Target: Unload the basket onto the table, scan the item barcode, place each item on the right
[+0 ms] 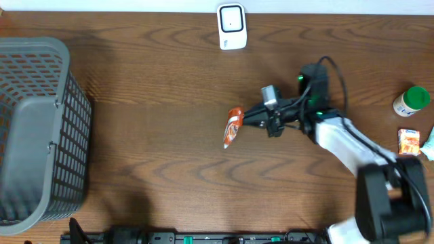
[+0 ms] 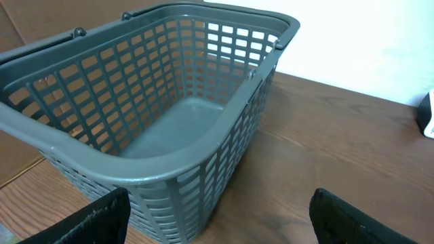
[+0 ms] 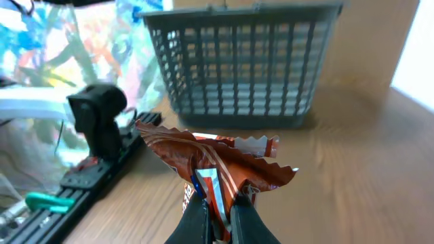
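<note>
An orange and brown snack packet hangs above the middle of the table, pinched at one end by my right gripper. Seen from the right wrist, the packet fans out above the gripper, whose two fingers are shut on its crimped edge. A white barcode scanner stands at the table's far edge, beyond the packet. My left gripper is open with nothing between its fingers, high beside the grey basket; the arm itself is out of the overhead view.
The grey mesh basket fills the left end of the table. At the right edge stand a green-capped white bottle and a small orange packet. A black rail runs along the table's front edge.
</note>
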Available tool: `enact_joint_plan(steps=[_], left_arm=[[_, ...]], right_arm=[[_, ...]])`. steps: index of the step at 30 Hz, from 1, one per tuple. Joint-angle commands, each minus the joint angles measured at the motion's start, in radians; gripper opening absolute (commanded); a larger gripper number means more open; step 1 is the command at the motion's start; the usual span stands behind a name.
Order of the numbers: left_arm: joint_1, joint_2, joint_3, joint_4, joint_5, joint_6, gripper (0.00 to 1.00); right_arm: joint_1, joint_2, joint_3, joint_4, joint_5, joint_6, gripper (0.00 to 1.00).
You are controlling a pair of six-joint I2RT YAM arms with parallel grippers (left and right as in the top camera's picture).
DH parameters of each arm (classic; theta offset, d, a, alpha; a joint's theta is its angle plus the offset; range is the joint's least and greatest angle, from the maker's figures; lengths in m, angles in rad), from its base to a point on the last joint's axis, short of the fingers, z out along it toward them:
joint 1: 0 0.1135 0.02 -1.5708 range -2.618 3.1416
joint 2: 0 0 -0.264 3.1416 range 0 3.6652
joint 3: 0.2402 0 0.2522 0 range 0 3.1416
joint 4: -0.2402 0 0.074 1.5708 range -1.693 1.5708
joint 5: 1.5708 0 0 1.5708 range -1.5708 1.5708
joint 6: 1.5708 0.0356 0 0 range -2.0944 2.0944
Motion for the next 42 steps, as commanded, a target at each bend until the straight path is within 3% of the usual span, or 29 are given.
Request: enact_joint_plan(steps=[1,12,22,39,42], left_arm=[[0.004,0.002,0.002,0.0,0.001,-0.002,0.85],[0.004,0.002,0.002,0.0,0.002,-0.002,0.84],[0.004,0.002,0.002,0.0,0.002,-0.002,0.85],[0.004,0.002,0.002,0.0,0.001,-0.002,0.85],[0.004,0.002,0.002,0.0,0.001,-0.002,0.84]], right_arm=[[0.039,0.1,-0.003,0.02,-0.019,-0.169,0.01],[0.147,0.177,-0.003,0.407,-0.019,-0.156,0.01],[0.067,0.183,-0.003,0.2,0.029,-0.158,0.02],[0.032,0.308,-0.003,0.194,-0.019,-0.228,0.03],[0.015,0.308,-0.003,0.188,-0.02,-0.228,0.07]])
